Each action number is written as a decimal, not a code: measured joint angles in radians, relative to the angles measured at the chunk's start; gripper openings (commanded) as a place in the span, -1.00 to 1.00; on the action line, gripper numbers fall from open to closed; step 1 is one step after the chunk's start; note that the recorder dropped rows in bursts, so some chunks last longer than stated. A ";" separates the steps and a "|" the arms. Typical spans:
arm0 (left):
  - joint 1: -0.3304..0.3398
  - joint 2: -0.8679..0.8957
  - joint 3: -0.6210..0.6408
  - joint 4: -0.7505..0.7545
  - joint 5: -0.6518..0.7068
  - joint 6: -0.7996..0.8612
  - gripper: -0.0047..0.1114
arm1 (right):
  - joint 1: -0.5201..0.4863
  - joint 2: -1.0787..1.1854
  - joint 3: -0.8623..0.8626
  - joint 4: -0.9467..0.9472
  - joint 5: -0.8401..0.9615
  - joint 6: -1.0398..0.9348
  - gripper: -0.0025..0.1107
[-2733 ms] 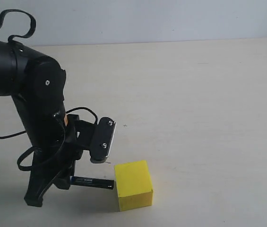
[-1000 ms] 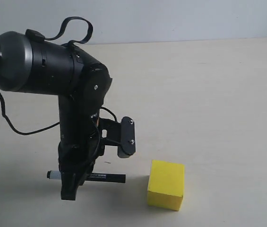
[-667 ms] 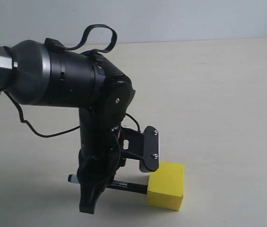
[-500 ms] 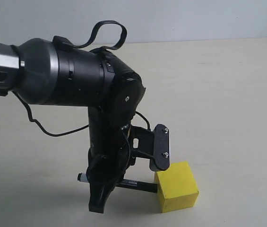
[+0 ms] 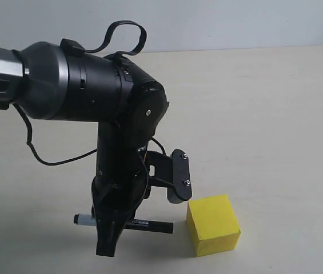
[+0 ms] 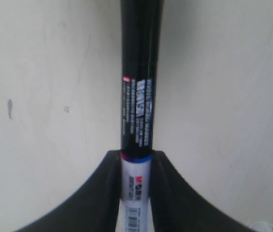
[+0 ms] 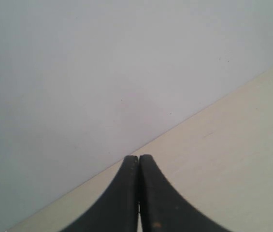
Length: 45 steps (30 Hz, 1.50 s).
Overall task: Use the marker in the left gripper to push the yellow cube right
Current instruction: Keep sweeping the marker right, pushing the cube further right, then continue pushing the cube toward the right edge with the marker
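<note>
Your left hand (image 6: 136, 191), clenched on the marker (image 5: 147, 225), has just backed off to the left. The marker tip has lost contact, and a gap now shows before the yellow cube (image 5: 212, 224). The cube sits further right on the counter (image 5: 275, 131) than before. The push looks delivered, so re-engage only if you want more travel.

The left end effector (image 6: 135, 162) clamps the level marker (image 5: 150, 225), tip just short of the yellow cube (image 5: 212, 224).

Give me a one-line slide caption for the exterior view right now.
Fingers of the left gripper clamp the marker horizontally, its tip a small gap short of the yellow cube.
</note>
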 measured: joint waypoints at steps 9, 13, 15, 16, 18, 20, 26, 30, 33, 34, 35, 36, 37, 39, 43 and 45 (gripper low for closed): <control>0.000 0.000 0.039 0.006 -0.054 -0.027 -0.92 | 0.000 0.000 0.000 0.000 0.000 0.000 -0.96; 0.000 0.000 0.058 0.006 -0.074 -0.030 -0.92 | 0.000 0.000 0.000 0.000 0.000 0.000 -0.96; 0.000 0.000 0.059 0.006 -0.078 -0.032 -0.92 | 0.000 0.000 0.000 0.000 0.000 0.000 -0.96; 0.000 0.000 0.059 0.006 -0.081 -0.032 -0.92 | 0.000 0.000 0.000 0.000 0.000 0.000 -0.96; 0.000 0.000 0.059 0.012 -0.100 -0.032 -0.92 | 0.000 0.000 0.000 0.000 0.000 0.000 -0.96; 0.000 0.000 0.059 0.018 -0.122 -0.033 -0.92 | 0.000 0.000 0.000 0.000 0.000 0.000 -0.96; -0.007 0.000 0.060 0.022 -0.224 -0.037 -0.92 | 0.000 0.000 0.000 0.000 0.000 0.000 -0.96; -0.042 0.002 0.055 0.019 -0.292 -0.037 -0.92 | 0.000 0.000 0.000 0.000 0.000 0.000 -0.96; -0.055 0.002 0.036 -0.004 -0.319 -0.034 -0.92 | 0.000 0.000 0.000 0.000 0.000 0.000 -0.96; -0.055 0.002 0.030 -0.006 -0.322 -0.034 -0.92 | 0.000 0.000 0.000 0.000 0.000 0.000 -0.96; -0.055 0.002 0.028 -0.003 -0.312 -0.034 -0.92 | 0.000 0.000 0.000 0.000 0.000 0.000 -0.96; -0.055 0.002 0.026 0.006 -0.297 -0.034 -0.92 | 0.000 0.000 0.000 0.000 0.000 0.000 -0.96; -0.053 0.002 0.026 0.027 -0.274 -0.034 -0.92 | 0.000 0.000 0.000 0.000 0.000 0.000 -0.96; -0.039 0.002 0.026 0.066 -0.222 -0.034 -0.92 | 0.000 0.000 0.000 0.000 0.000 0.000 -0.96; 0.010 0.002 0.026 0.112 -0.153 -0.037 -0.92 | 0.000 0.000 0.000 0.000 0.000 0.000 -0.96; 0.029 0.002 0.026 0.115 -0.142 -0.037 -0.92 | 0.000 0.000 0.000 0.000 0.000 0.000 -0.96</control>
